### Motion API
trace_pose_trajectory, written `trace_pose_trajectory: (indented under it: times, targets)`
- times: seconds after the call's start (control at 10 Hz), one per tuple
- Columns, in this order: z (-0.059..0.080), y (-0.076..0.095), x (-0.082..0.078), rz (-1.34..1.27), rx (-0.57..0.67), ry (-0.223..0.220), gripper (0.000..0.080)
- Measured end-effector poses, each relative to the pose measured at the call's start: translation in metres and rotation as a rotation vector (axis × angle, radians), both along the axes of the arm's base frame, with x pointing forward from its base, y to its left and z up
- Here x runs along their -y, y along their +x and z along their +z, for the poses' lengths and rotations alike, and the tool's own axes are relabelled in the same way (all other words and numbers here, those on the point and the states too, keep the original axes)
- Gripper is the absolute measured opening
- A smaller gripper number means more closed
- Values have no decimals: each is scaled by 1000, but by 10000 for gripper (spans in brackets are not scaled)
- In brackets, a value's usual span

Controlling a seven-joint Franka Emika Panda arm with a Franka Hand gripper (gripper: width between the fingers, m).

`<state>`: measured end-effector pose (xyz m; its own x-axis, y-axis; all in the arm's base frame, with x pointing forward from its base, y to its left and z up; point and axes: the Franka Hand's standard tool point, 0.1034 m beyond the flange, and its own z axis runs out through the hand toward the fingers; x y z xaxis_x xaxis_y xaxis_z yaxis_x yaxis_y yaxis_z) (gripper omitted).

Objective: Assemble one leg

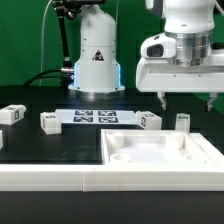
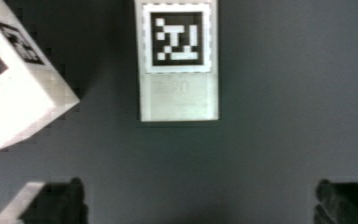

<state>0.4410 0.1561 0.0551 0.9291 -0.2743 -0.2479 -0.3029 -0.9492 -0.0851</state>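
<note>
Hovering above the table (image 1: 40, 145), claw (image 1: 187, 102) is spread wide, nothing btw its fingers, touching nothing. Leg (image 1: 183, 121) lies on table just below claw, approx centred btw the jaws, tag facing wrist cam. Second leg (image 1: 150, 120) just beside it, tilted in wrist view. White panel (image 1: 165, 155) near claw. Marker board (image 1: 95, 116) farther off; third leg (image 1: 50, 121) and fourth leg (image 1: 12, 114) well apart from claw.

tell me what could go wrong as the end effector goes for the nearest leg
The leg is not yet between the fingers of the open end effector, so a straight descent might miss or tip it. A second leg lies tilted close beside it; a finger might knock it.
</note>
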Motion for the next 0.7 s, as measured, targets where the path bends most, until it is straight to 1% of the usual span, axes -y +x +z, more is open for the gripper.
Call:
trace_pose_trajectory:
  times: [0.1, 0.2, 0.4, 0.6, 0.7]
  targets:
    - [-1, -4, 3, 9, -80, 10, 649]
    - [-1, -2, 5, 14, -136, 22, 649]
    - [-6, -8, 9, 35, -252, 49, 649]
    - [-11, -13, 6, 46, -355, 65, 649]
    - [-12, -16, 4, 54, -428, 77, 649]
